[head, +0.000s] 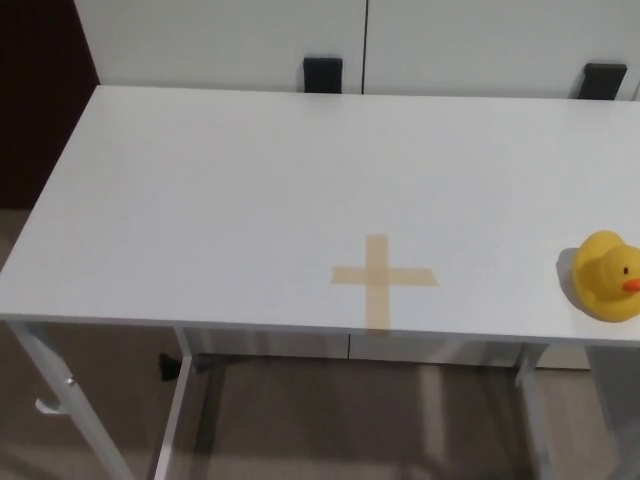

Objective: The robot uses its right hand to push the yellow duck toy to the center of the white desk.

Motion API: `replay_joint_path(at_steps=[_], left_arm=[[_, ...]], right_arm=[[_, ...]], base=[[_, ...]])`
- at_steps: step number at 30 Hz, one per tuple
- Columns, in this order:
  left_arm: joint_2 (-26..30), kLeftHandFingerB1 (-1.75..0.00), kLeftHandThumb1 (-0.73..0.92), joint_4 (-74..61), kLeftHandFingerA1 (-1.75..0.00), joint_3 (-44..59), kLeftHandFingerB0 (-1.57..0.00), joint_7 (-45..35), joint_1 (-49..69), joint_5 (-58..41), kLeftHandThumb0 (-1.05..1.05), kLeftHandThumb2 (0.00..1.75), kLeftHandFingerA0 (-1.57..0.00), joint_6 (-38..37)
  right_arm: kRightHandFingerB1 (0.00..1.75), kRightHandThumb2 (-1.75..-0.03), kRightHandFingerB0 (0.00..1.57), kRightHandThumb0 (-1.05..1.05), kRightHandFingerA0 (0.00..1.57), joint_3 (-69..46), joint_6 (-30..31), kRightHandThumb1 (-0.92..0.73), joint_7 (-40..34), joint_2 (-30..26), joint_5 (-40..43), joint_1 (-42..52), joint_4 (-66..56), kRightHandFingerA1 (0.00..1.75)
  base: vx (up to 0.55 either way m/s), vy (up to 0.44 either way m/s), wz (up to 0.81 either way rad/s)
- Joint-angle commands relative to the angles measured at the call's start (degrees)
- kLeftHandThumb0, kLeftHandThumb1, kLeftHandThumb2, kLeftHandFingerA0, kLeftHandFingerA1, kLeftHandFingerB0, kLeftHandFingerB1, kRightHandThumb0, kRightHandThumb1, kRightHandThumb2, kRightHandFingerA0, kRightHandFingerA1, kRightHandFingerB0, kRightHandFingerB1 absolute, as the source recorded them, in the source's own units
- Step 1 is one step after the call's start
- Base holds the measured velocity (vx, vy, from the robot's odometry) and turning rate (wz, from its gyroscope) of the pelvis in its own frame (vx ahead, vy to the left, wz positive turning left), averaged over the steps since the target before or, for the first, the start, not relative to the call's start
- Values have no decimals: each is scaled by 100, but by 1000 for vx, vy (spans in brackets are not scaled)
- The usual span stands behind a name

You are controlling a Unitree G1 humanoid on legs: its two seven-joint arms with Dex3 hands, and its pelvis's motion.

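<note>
Neither robot hand appears in the head view — the state of the fingers cannot be told for either arm.

The yellow duck toy (609, 275) sits upright at the far right of the frame, on the white surface (230, 190) close to its near edge and partly cut by the picture's right border. Its orange beak points toward the right of the frame. A cross of tan tape (382, 277) lies flat at lower centre of the frame, well apart from the duck, with bare surface between them. Two dark objects (322, 74) show at the upper edge behind the surface, against white panels; what they are cannot be made out.

Assessment: the push has not begun. The duck is untouched, and the tape cross is taken to mark the target. The step in hand is the approach — the right hand needs to enter from the right of the frame and come down on the duck's far right side, then press it toward frame left along the near edge until it rests on the cross. A rounded toy is likely to turn or slip aside under an off-centre push.
</note>
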Motion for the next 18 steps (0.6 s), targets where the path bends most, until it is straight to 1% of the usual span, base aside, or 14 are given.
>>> replay_joint_path(at_steps=[1,2,3,4,5,6,8,9,12,13,15,16,17,18], left_arm=[[123,-61,66,18,-79,44,-82,37,17,18,-18,65,-81,-123],[130,-61,66,20,-79,42,-82,36,19,21,-18,65,-81,-125],[145,-62,66,20,-81,42,-82,25,20,23,-19,65,-80,-140],[153,-61,65,19,-81,20,-80,27,22,46,-18,66,-80,-157],[160,-61,65,17,-81,-8,-80,33,25,75,-18,66,-80,-171],[157,-56,69,14,-77,-7,-79,35,23,71,-20,59,-79,-153],[150,-56,69,11,-77,3,-79,36,19,57,-20,59,-79,-122],[151,-57,69,24,-77,-7,-79,39,15,67,-19,59,-79,-119],[132,-56,69,33,-75,12,-79,46,20,44,-19,59,-78,-117],[130,-56,68,39,-75,8,-78,37,4,47,-21,63,-79,-102],[128,-59,66,47,-77,10,-79,20,-21,44,-20,63,-80,-85],[127,-59,66,47,-77,18,-79,17,-21,34,-20,63,-80,-89],[117,-58,69,31,-75,12,-79,9,-22,35,-20,59,-79,-99],[111,-58,69,20,-75,6,-79,4,-23,38,-20,59,-79,-106]], right_arm=[[37,-66,28,-85,32,317,261,-87,-114,464,61,-255,-555,48],[37,-66,28,-85,32,393,306,-87,-146,550,30,-252,-744,48],[33,-71,22,-78,15,769,558,-91,-235,818,-153,-383,-1175,34],[47,-112,0,-35,2,965,819,-52,-297,923,-240,-447,-1395,52],[47,-112,0,-35,2,1055,1047,-52,-350,955,-263,-450,-1554,52],[33,-70,23,-81,16,1230,971,-91,-546,1106,-454,-502,-1579,34],[33,-70,23,-81,16,1488,852,-91,-851,1321,-715,-553,-1640,34],[34,-73,22,-83,11,1619,815,-92,-852,1444,-740,-572,-1676,35],[36,-71,20,-84,12,1769,736,-92,-846,1570,-771,-613,-1676,38],[33,-72,15,-86,21,1870,571,-92,-758,1691,-785,-656,-1542,40],[32,-72,14,-83,20,2025,369,-92,-618,1892,-774,-723,-1344,40],[32,-72,14,-83,20,2035,388,-92,-605,1914,-754,-731,-1337,40],[49,-114,0,-36,0,2049,395,-54,-574,1967,-723,-758,-1277,50],[49,-114,0,-36,0,2057,396,-54,-553,2003,-704,-777,-1232,50]], base=[[0,0,0],[0,0,0],[0,0,0],[0,0,0],[0,0,0],[0,0,0],[0,0,0],[0,0,0],[0,0,0],[-12,-7,6],[0,0,0],[0,0,0],[0,0,0],[0,0,0]])
